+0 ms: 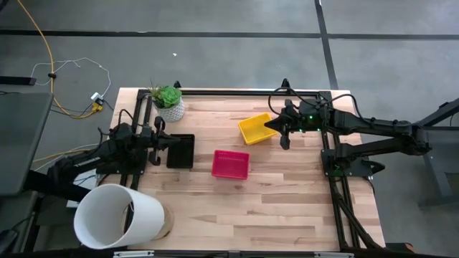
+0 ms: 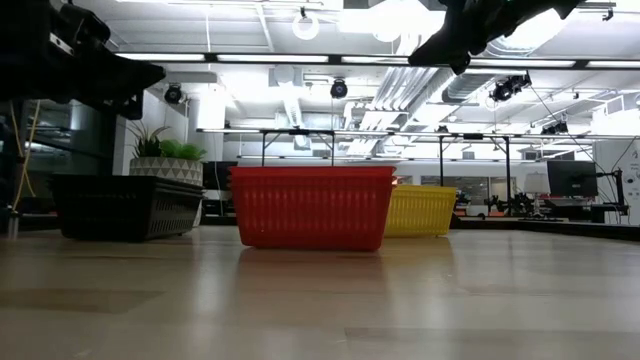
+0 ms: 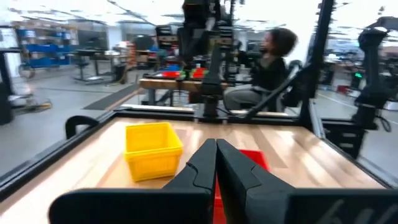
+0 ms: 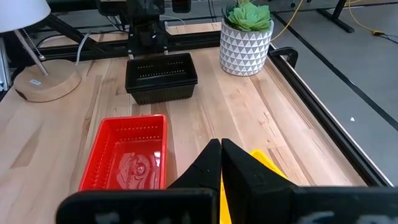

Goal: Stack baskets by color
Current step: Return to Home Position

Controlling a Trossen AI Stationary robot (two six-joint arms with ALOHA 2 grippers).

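Note:
Three baskets stand on the wooden table on their bases: a black basket (image 1: 181, 150) at the left, a red basket (image 1: 230, 164) in the middle and a yellow basket (image 1: 256, 129) farther back to the right. My left gripper (image 1: 163, 144) is shut and points level. It hangs above the black basket's left edge (image 4: 160, 60), and the low view shows it well clear of the basket. My right gripper (image 1: 270, 127) is shut, tips slightly down and hovers high over the yellow basket's right edge (image 4: 264, 163).
A lamp with a large white shade stands at the near left corner. A white pot with a green plant (image 1: 169, 104) stands at the far left. Dark frame rails (image 1: 333, 154) run along the table's edges. A person (image 3: 273, 59) sits beyond the table.

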